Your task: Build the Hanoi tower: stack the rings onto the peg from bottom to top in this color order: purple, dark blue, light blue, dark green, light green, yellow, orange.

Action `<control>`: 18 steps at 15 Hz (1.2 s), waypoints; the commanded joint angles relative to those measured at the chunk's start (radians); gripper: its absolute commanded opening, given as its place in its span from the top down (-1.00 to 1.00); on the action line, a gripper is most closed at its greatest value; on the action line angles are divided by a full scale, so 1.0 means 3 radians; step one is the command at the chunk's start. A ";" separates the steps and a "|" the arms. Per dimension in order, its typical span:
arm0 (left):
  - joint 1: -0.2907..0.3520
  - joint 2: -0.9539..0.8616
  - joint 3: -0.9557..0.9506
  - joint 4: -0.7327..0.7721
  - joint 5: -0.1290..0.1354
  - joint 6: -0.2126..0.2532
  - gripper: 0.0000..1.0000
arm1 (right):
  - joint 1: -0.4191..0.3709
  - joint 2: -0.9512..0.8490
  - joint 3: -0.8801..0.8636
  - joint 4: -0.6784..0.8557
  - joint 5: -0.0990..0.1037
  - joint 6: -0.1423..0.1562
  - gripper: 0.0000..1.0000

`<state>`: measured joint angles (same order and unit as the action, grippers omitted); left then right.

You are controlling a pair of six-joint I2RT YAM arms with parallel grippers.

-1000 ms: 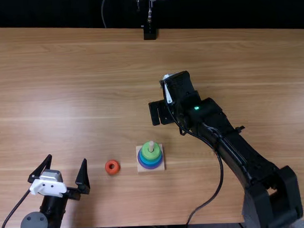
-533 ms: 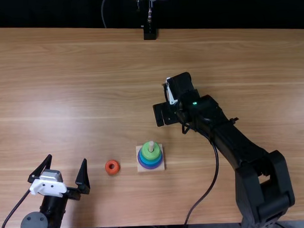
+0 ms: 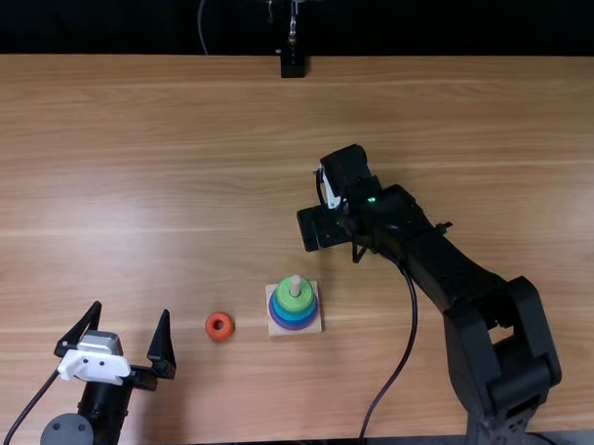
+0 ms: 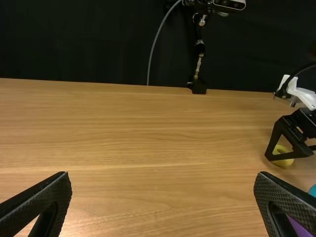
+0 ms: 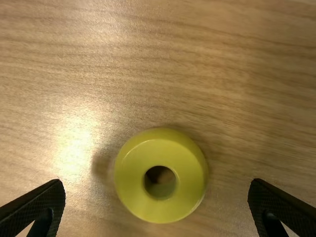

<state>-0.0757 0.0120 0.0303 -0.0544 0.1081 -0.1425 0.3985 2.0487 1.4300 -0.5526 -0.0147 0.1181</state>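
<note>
Light brown wooden table. Right gripper: above table, beyond ring stack; fingers spread wide, nothing grasped. Left gripper: near table's near edge, fingers wide apart, holding nothing. Square base: on table between arms. Rings on base: purple low, blue above, green uppermost; pale peg tip protruding. Yellow ring: flat on table, between right gripper's fingers, touching neither. Orange ring: flat on table, between left gripper and base.
</note>
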 commanded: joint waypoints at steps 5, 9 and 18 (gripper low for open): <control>0.0038 -0.0040 -0.0101 0.0009 0.0002 0.0027 -1.00 | -0.0029 0.0145 0.0173 0.0010 0.0031 -0.0007 -1.00; 0.0038 -0.0040 -0.0101 0.0003 0.0002 0.0027 -1.00 | -0.0024 0.0207 0.0229 0.0010 0.0037 -0.0074 -1.00; 0.0038 -0.0040 -0.0101 0.0009 0.0002 0.0027 -1.00 | -0.0024 0.0268 0.0265 -0.0027 0.0031 -0.0093 0.50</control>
<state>-0.0757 0.0116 0.0303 -0.0547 0.1085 -0.1425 0.3985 2.1113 1.4792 -0.5591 -0.0143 0.0902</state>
